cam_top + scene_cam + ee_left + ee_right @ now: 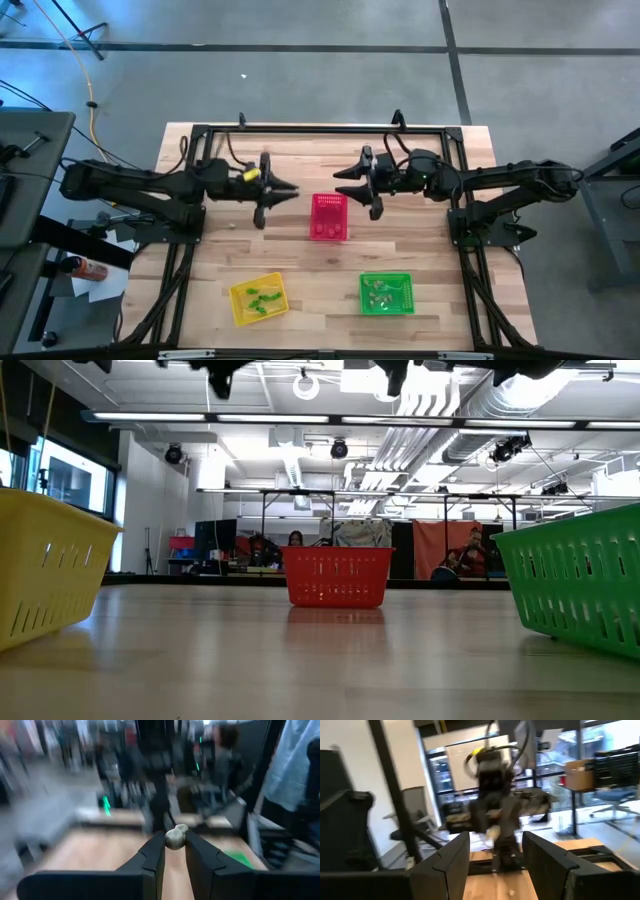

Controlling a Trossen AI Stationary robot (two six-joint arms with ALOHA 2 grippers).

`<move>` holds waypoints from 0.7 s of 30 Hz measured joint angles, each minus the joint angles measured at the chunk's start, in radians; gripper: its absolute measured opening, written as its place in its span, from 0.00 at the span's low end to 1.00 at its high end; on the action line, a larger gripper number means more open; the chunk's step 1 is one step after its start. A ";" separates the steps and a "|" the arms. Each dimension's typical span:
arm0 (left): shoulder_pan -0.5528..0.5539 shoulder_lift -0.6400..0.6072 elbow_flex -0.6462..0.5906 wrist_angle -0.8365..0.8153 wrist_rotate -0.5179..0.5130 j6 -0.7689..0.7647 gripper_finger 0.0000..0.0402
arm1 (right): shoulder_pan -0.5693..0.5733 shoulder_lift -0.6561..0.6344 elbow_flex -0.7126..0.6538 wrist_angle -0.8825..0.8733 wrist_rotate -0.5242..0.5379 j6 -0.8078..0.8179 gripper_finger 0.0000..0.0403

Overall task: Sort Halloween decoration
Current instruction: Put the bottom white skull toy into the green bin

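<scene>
My left gripper (291, 187) hovers high over the table, left of the red basket (329, 216). It points level toward the table's right and is shut on a small pale whitish decoration (175, 836). Facing it from the right, my right gripper (342, 182) is open with nothing between its fingers (495, 854). The right wrist view shows the left gripper straight ahead. Small green decorations (258, 297) lie in the yellow basket (240, 310) near the front. More small pieces (378, 288) lie in the green basket (404, 300). My left gripper pinches the pale decoration's two sides (174, 840) between its two fingertips, at their free ends. The fingers lie level and point toward the table's right. The piece is lifted clear, well above the tabletop.
The red basket (337, 576) stands mid-table, just nearer than the two grippers. The yellow basket (45, 565) and green basket (580, 585) sit near the front edge. A black frame (320, 128) borders the table's far and side edges. Bare wood (320, 260) lies between the baskets.
</scene>
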 joint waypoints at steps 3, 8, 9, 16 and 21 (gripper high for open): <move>0.018 0.013 0.002 0.110 -0.021 0.114 0.13 | 0.000 0.000 0.000 -0.003 -0.033 0.001 0.44; 0.046 0.021 0.000 0.105 -0.040 0.122 0.13 | 0.000 0.000 0.000 -0.014 -0.042 -0.025 0.44; 0.048 0.022 0.000 0.105 -0.040 0.116 0.13 | 0.000 0.000 0.000 -0.015 -0.043 -0.030 0.44; 0.047 0.024 0.000 0.103 -0.040 0.108 0.13 | -0.001 0.000 0.000 -0.018 -0.044 -0.026 0.44; 0.047 0.024 0.000 0.103 -0.040 0.109 0.13 | -0.001 0.000 0.000 -0.018 -0.044 -0.026 0.44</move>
